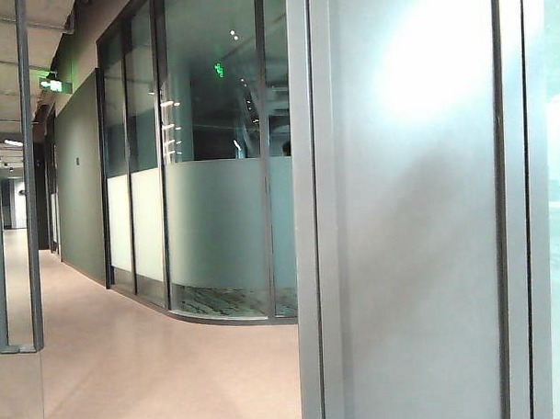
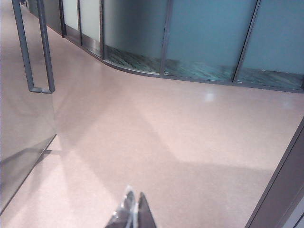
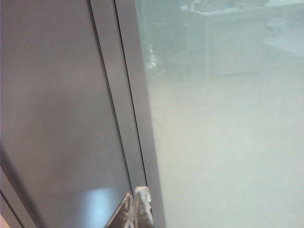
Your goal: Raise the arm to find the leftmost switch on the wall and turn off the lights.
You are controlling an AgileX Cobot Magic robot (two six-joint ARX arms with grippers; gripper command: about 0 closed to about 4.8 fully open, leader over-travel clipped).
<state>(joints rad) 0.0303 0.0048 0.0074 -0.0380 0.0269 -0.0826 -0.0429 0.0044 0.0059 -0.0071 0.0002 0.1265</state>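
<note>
Grippers: left gripper (image 2: 133, 211) clenched, empty, above floor (image 2: 180, 137) | right gripper (image 3: 136, 209) clenched, empty, beside frame (image 3: 128, 109)

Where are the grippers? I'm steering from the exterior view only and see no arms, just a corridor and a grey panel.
Observer: The left gripper shows in its wrist view, fingertips together, pointing down over bare pink floor.
Operator: And the right one?
Observer: The right gripper also looks shut, close to a dark metal frame between a grey panel and frosted glass.
Operator: Any switch near either one?
Observer: None shows in either wrist view. The left wrist view shows a long door handle on a glass door beside that arm.
</note>
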